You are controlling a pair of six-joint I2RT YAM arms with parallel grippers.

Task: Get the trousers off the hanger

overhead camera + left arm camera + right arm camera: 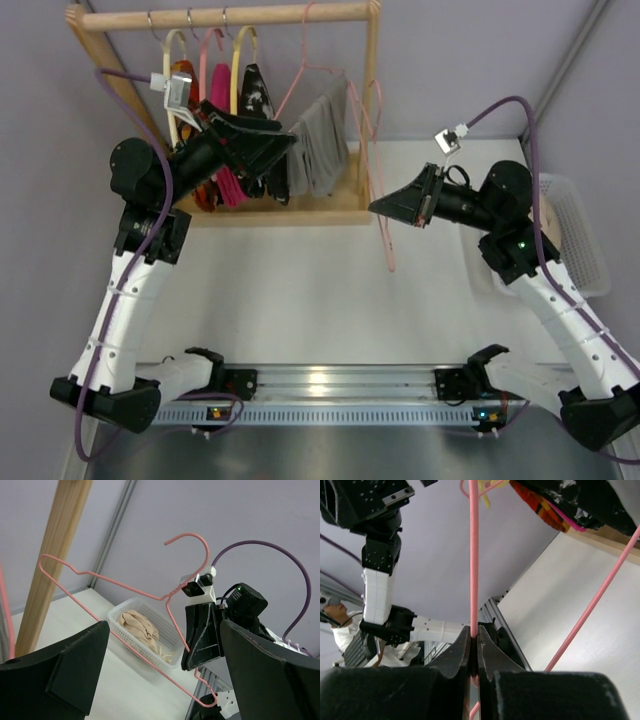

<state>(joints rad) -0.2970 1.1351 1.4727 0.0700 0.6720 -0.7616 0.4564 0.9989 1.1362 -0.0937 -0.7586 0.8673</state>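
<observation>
Your right gripper (474, 645) is clenched tight on the thin pink wire of the hanger (473, 555). The right wrist view shows the wire pinched between the two pads and running straight up out of them. Your left gripper (164, 630) stands wide apart with nothing between its jaws. Its camera looks through the gap at the hanger, which is held up in the air and carries no cloth on any part of the wire you can see. The trousers (142, 626) lie bunched in soft folds inside the white basket (131, 645) on the table (300, 290), apart from the hanger and beyond it. I judge the main job done, since the garment is off the wire and already set down. At most you have the bare hanger to dispose of, and the task sentence does not ask for that. Some things are hard to read. From above, the basket sits mostly behind your right arm, so only part of its contents shows there and the left wrist view shows them better. Even in that view the basket wall and the wire cross the cloth, so you cannot tell whether every bit of the trousers lies inside the rim. The overhead view also puts the left gripper over the clothes hanging on the wooden rack (225, 17), near the grey trousers (322, 140), and you cannot tell from it whether the gripper touches them. The lower corner of the hanger is in plain view below the right gripper.
</observation>
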